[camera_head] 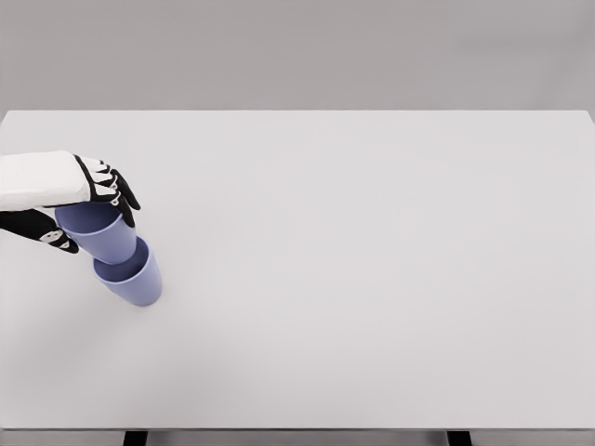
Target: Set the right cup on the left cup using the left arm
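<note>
White table [372, 279], plain grey wall [297, 51] behind, even light.

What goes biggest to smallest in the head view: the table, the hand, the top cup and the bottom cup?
1. Table, far the biggest.
2. Left hand.
3. Top cup and bottom cup look about alike; the hand hides part of the top cup, so I won't rank them.

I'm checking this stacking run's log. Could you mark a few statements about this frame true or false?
1. The left hand grips the upper cup. True.
2. The upper cup's base sits in the mouth of the lower cup. True.
3. The cups are red. False: both are blue-violet.
4. The right hand holds the lower cup. False: no right hand is in view.
5. The cups sit at the right end of the table. False: they are near its left edge.
</note>
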Controlling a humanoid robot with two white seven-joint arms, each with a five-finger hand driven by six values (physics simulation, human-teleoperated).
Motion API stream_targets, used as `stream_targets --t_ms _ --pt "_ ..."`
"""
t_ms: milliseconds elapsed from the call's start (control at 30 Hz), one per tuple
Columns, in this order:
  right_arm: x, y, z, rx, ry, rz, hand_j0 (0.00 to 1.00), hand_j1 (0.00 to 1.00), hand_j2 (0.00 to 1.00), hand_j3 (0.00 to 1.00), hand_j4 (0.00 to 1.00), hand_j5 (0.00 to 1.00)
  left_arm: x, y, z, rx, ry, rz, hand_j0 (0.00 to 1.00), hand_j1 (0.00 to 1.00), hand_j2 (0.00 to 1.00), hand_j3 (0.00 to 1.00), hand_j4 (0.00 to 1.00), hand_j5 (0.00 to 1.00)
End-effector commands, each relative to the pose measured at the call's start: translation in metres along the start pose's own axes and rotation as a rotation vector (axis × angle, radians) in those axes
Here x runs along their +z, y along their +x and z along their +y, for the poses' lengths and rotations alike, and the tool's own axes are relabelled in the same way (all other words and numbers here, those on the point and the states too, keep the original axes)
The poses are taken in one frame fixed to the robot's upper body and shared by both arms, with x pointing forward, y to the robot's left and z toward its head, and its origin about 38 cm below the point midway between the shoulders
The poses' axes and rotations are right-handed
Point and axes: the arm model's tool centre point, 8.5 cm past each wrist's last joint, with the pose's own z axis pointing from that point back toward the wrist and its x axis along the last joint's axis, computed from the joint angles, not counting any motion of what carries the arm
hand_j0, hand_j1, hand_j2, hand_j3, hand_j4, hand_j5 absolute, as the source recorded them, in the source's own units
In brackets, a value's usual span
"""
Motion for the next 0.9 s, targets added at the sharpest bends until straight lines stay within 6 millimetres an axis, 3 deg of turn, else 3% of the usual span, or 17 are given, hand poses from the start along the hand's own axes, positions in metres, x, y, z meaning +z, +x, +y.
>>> stream_targets --t_ms 0,533,867 --pt "0.0 0.0 0.0 0.001 0.001 0.0 1.0 1.0 1.0 1.0 1.0 1.0 0.0 0.0 -0.001 -0.001 -0.004 0.0 0.54 0.54 0.54 0.54 0.54 0.54" --pt "0.0 0.0 0.0 0.001 0.001 0.0 1.0 1.0 1.0 1.0 1.0 1.0 0.002 -0.001 -0.008 0.016 -0.013 0.006 0.54 0.54 0.54 0.54 0.54 0.54" --pt "0.0 0.0 0.0 0.001 0.001 0.0 1.0 1.0 1.0 1.0 1.0 1.0 0.014 -0.001 0.009 0.006 0.03 0.024 0.54 0.54 0.54 0.54 0.54 0.54"
